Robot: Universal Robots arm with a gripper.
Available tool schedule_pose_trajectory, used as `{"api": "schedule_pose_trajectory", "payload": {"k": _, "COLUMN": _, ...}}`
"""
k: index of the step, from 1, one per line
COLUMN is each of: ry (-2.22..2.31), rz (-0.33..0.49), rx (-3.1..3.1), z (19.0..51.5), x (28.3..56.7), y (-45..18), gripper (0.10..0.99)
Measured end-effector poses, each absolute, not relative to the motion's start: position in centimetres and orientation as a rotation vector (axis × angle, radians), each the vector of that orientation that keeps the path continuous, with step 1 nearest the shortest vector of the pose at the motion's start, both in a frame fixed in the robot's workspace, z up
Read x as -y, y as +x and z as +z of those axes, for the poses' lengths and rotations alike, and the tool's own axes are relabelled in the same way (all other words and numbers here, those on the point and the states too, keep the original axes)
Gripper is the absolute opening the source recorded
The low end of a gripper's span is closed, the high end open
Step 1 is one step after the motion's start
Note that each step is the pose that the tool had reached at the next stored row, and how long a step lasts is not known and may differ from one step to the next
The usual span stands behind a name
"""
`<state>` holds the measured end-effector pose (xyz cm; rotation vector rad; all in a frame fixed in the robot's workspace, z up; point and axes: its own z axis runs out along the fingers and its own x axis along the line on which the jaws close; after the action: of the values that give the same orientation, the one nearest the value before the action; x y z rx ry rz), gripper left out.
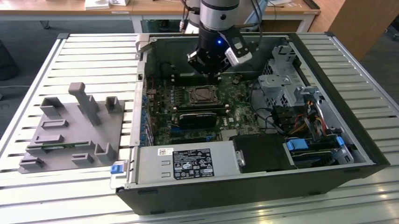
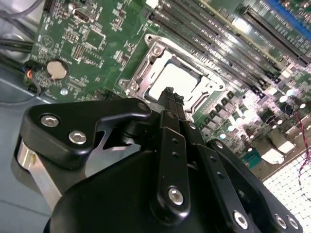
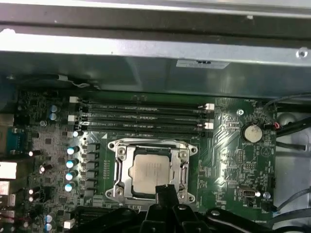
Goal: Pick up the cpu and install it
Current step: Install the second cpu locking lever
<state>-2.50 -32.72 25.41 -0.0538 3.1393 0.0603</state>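
Note:
The cpu (image 3: 149, 171), a silvery square chip with a pale rim, lies flat inside the metal-framed socket (image 3: 118, 170) on the green motherboard (image 3: 233, 160). It also shows in the second wrist view, where the cpu (image 2: 181, 80) rests in the socket frame (image 2: 141, 73). My gripper (image 3: 164, 188) hangs just above one edge of the chip, its black fingers pressed together with nothing between them. In the second wrist view the gripper (image 2: 168, 91) tip points down at the chip's rim. In the exterior view the gripper (image 1: 210, 71) hovers inside the open computer case, over the socket (image 1: 203, 95).
Memory slots (image 3: 141, 116) run beside the socket. A grey fixture tray (image 1: 68, 135) sits on the slatted table at the exterior view's left. The case holds a power supply (image 1: 187, 163), a drive cage (image 1: 283, 77) and loose cables (image 1: 293, 123). A coin cell (image 3: 251, 132) sits on the board.

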Motion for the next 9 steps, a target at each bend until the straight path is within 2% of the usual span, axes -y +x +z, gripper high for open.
{"api": "schedule_pose_trajectory", "payload": {"k": 9, "ry": -0.054, "rz": 0.061, "rx": -3.145, "z": 24.52, "x": 33.88, "y": -2.49, "gripper": 0.106}}
